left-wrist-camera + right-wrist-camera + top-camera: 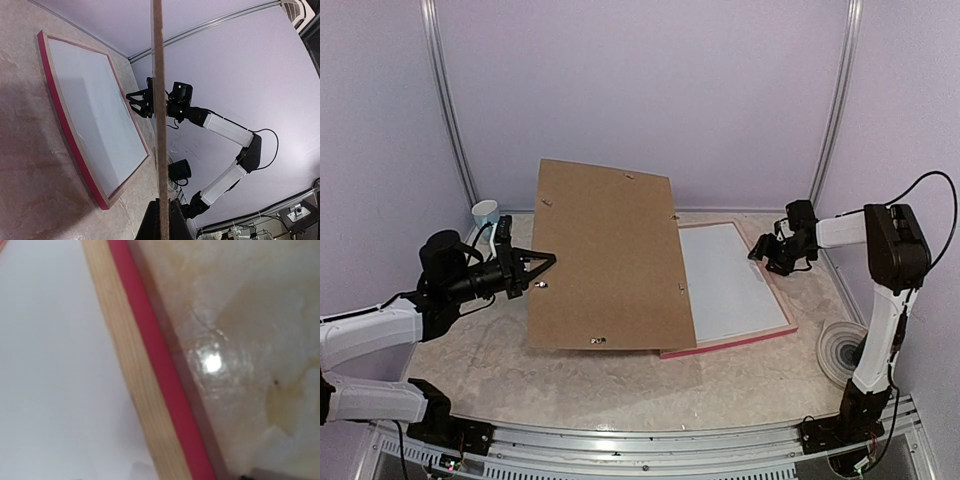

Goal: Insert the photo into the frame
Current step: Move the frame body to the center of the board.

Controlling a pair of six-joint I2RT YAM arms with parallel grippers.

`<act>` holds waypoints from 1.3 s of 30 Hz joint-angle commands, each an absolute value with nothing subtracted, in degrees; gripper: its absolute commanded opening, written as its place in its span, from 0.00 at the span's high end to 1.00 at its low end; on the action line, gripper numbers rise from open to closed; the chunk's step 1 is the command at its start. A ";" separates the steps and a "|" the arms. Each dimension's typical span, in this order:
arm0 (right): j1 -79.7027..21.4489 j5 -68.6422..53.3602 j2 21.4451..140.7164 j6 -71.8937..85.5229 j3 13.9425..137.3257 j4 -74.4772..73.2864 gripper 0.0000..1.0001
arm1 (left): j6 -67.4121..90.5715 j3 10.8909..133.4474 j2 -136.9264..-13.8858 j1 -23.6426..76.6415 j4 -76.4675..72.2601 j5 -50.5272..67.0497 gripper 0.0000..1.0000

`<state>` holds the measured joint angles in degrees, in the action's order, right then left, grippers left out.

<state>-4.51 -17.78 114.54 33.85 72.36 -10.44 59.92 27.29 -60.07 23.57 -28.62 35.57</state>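
The frame (pixel 732 346) lies flat on the table at centre right, with its pale wood back up and a pink edge showing. A white sheet (pixel 725 280) fills it. The photo's printed side does not show, and I cannot tell whether this white sheet is the photo. My left gripper (pixel 545 265) is shut on the left edge of a brown backing board (pixel 605 255), held tilted above the table and over the frame's left part. My right gripper (pixel 767 250) hovers at the frame's far right rail (pixel 150 355) with its fingers apart and the rail between them.
A white cup (pixel 485 212) stands at the back left, behind the left arm. A round pale disc (pixel 842 346) lies by the right arm's base, with a dark mug (pixel 180 171) beside it. Lilac walls enclose the table on three sides.
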 commanded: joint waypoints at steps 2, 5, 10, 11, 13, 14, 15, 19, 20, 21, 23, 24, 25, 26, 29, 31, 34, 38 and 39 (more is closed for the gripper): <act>-4.04 -17.92 116.40 33.04 71.75 -8.53 0.43 | 60.48 27.12 -59.35 23.82 -36.31 35.76 1.00; -4.21 -17.95 116.45 33.22 70.54 -7.36 0.51 | 60.86 26.90 -59.65 23.92 -36.90 35.79 1.00; -5.16 -16.93 115.58 32.90 67.84 -5.72 0.68 | 61.20 26.40 -59.90 24.28 -37.46 35.46 1.00; -5.60 -16.66 115.31 32.79 67.28 -5.45 0.69 | 61.25 26.29 -59.92 24.26 -37.57 35.40 1.00; -6.40 -16.16 114.78 32.51 66.24 -4.99 0.71 | 61.50 26.09 -59.94 24.26 -38.02 35.28 1.00; -6.80 -15.91 114.50 32.44 65.75 -4.78 0.75 | 61.59 25.97 -60.01 24.32 -38.24 35.18 1.00; -7.18 -15.73 114.15 32.35 65.20 -4.45 0.76 | 61.73 26.00 -60.09 24.43 -38.50 35.18 1.00; -8.78 -15.15 112.75 32.45 62.93 -3.48 0.78 | 62.00 25.94 -60.97 24.84 -39.22 34.83 1.00; -9.19 -15.11 112.36 32.63 62.32 -3.27 0.78 | 62.02 25.99 -61.14 24.99 -39.37 34.81 1.00; -9.60 -14.96 111.79 32.76 61.39 -3.02 0.78 | 62.09 26.07 -61.38 25.15 -39.47 34.72 1.00; -10.34 -14.67 110.95 33.14 60.18 -2.50 0.78 | 62.01 26.06 -61.64 25.37 -39.68 34.54 1.00; -10.63 -14.64 110.46 33.40 59.55 -2.09 0.78 | 61.97 26.09 -61.69 25.52 -39.73 34.47 1.00; -10.97 -14.64 110.06 33.61 58.99 -1.79 0.78 | 61.90 26.05 -61.76 25.54 -39.79 34.30 1.00; -11.27 -14.90 109.76 33.83 58.54 -1.54 0.78 | 61.89 26.06 -61.95 25.49 -39.93 34.13 1.00; -12.41 -15.16 108.79 34.08 57.34 -1.23 0.78 | 61.99 26.24 -62.36 25.53 -40.78 33.95 1.00; -13.43 -14.84 107.99 34.15 56.39 -0.95 0.79 | 62.08 26.40 -63.02 25.58 -41.48 33.82 1.00; -14.94 -14.51 106.64 34.70 54.76 -0.36 0.78 | 62.42 26.80 -64.28 25.71 -42.93 33.83 1.00; -16.98 -13.63 105.04 35.61 52.84 -0.18 0.78 | 62.74 27.39 -65.93 26.01 -44.46 33.79 1.00; -17.65 -13.43 104.69 35.82 52.49 -0.18 0.78 | 62.82 27.48 -66.19 26.09 -44.74 33.72 1.00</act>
